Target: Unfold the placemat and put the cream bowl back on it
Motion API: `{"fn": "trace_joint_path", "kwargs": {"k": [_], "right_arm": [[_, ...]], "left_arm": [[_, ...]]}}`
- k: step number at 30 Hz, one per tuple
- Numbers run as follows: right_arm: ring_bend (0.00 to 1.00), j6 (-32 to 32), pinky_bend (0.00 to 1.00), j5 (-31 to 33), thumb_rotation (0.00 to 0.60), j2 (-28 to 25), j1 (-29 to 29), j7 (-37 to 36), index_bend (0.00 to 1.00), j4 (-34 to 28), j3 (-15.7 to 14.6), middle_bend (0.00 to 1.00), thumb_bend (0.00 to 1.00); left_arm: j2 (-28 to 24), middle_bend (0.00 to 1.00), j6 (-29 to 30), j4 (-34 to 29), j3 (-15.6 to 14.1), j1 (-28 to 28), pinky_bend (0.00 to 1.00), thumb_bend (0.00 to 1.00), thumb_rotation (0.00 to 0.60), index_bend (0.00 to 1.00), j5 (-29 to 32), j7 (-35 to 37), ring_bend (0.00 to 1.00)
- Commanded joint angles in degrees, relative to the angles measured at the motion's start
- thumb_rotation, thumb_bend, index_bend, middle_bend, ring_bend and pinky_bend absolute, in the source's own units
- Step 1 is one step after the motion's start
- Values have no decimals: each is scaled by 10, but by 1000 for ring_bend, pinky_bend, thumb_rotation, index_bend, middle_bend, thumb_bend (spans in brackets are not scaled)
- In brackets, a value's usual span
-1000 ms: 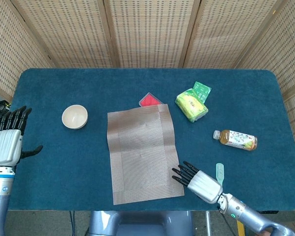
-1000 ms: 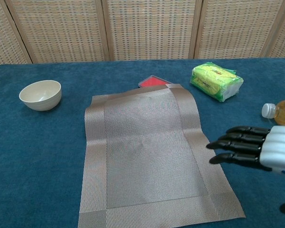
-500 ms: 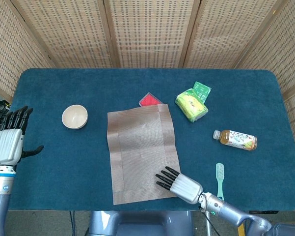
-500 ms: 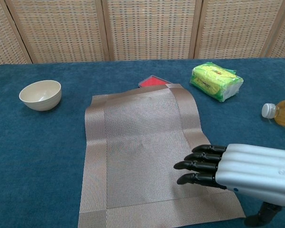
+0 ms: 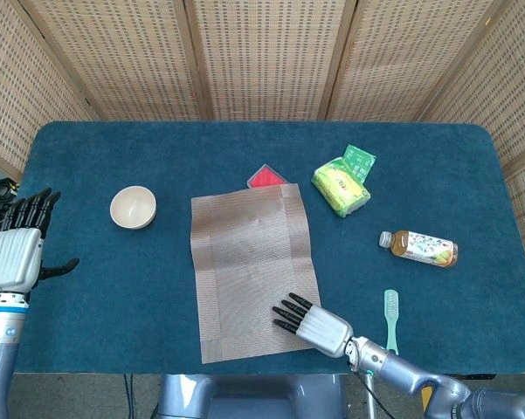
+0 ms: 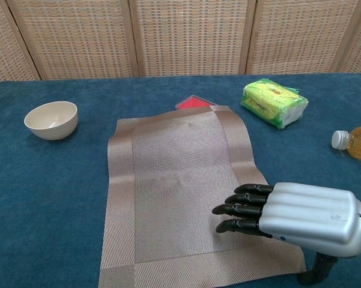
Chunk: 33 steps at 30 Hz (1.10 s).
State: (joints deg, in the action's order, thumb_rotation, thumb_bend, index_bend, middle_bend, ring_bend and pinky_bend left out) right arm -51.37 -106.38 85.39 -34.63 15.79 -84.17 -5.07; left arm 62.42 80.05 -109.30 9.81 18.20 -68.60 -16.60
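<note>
The tan woven placemat (image 5: 249, 266) (image 6: 180, 192) lies spread flat in the middle of the blue table. The cream bowl (image 5: 133, 207) (image 6: 51, 119) stands upright on the bare cloth to the mat's left, apart from it. My right hand (image 5: 310, 323) (image 6: 294, 216) rests on the mat's near right corner, fingers straight and pointing left, holding nothing. My left hand (image 5: 17, 249) is off the table's left edge, fingers spread, empty; the chest view does not show it.
A red flat box (image 5: 264, 178) (image 6: 195, 102) peeks from under the mat's far edge. A yellow-green packet (image 5: 342, 183) (image 6: 273, 102), a tea bottle (image 5: 419, 247) (image 6: 354, 143) and a green toothbrush (image 5: 390, 319) lie to the right.
My right hand has slid left from beside the toothbrush onto the mat's near right corner. The left hand, bowl and mat have hardly moved.
</note>
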Motion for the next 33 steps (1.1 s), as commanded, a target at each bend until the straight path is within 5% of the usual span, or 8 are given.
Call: {"fn": "trace_joint_path", "kwargs": {"k": [1,7,14,24,33], "right_arm": [[0,-6,0,4,600,7,-3,0,138,6,5,0,222],[0,-26,0,2,600,10,-9,-14,150,11,7,0,480],[0,-52,0,-10,600,14,-19,-47,323,29,-2,0,726],[0,-85,0,-29,600,18,-23,-68,697,47,-17,0,748],[0,-155,0,-100,600,-23,-9,-63,738,54,-79,0,748]], "left_arm": [[-1,0,-2,0,0,0,0,0,600,0,-1,1,0],[-2,0,-2,1,1,-1,0,0,600,0,-2,4,0],[-4,0,-10,-2,-3,0,0,0,600,0,-9,5,0],[-7,0,-14,-5,-8,-1,0,0,600,0,-22,6,0],[-8,0,-17,-6,-12,-1,0,0,600,0,-31,7,0]]}}
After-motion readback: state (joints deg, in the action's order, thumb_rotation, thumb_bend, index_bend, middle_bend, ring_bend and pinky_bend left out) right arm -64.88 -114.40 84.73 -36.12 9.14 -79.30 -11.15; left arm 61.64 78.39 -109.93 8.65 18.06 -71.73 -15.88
